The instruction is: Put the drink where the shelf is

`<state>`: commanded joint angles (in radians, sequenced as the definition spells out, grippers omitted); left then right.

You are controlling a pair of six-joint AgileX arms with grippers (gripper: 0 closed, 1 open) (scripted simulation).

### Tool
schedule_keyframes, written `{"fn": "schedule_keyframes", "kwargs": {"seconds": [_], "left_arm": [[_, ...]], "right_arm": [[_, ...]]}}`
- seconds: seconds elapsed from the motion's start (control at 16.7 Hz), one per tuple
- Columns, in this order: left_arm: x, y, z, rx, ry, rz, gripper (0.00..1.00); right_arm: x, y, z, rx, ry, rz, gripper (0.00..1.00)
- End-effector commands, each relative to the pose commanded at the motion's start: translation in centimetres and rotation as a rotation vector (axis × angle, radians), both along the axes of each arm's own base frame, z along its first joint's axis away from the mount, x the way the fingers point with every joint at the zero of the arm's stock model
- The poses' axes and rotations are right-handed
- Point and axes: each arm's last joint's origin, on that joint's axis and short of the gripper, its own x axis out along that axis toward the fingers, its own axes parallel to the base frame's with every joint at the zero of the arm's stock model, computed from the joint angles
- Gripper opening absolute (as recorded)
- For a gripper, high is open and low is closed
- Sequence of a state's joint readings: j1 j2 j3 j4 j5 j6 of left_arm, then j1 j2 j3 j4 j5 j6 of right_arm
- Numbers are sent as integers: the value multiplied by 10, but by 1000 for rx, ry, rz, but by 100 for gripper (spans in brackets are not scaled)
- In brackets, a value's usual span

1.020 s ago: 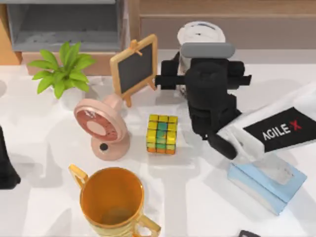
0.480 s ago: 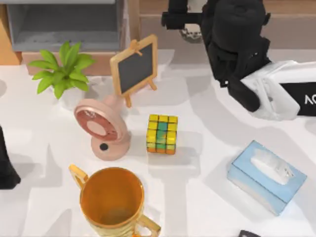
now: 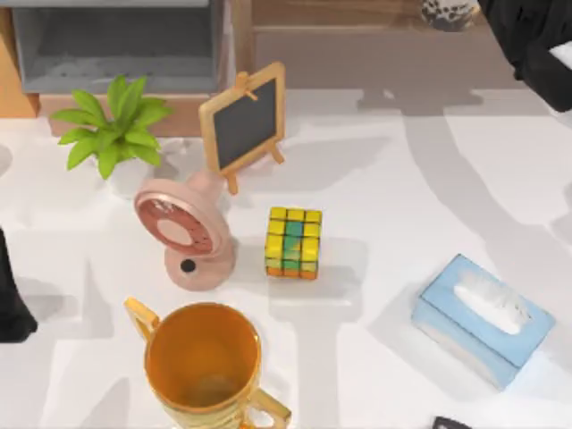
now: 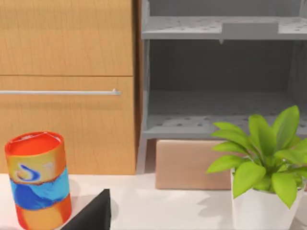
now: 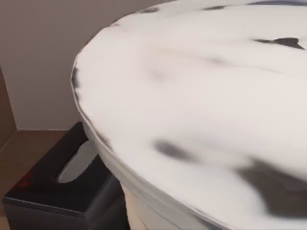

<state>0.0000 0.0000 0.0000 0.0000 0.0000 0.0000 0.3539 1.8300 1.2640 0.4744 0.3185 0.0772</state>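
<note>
A white counter [image 3: 393, 197] lies mostly open on its right half, the only thing there a blue tissue box [image 3: 483, 319] near the front right edge. Along the far edge runs the shelf [image 3: 340, 13], and I see the drink [image 3: 449, 11] held up at the top right, its dark pearls showing. My right arm [image 3: 534, 45] sits at the far right corner; its gripper is closed on the drink. My left arm [image 3: 11, 295] is parked at the left edge. A cube [image 3: 293, 242] sits mid-counter.
</note>
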Motion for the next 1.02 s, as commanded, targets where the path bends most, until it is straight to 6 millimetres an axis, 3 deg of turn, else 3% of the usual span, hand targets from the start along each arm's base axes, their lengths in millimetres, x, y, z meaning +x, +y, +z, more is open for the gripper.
{"fn": "schedule_keyframes", "kwargs": {"seconds": [0.3,0.54,0.72,1.02], "left_arm": [[0,0,0,0,0,0,100],[0,0,0,0,0,0,100],[0,0,0,0,0,0,100],[0,0,0,0,0,0,100]], "right_arm": [[16,-65,11,-36,86,-47,0],[19,-102,23,-46,118,-64,0],[18,-113,33,-48,109,-63,0],[18,-114,35,-48,107,-62,0]]}}
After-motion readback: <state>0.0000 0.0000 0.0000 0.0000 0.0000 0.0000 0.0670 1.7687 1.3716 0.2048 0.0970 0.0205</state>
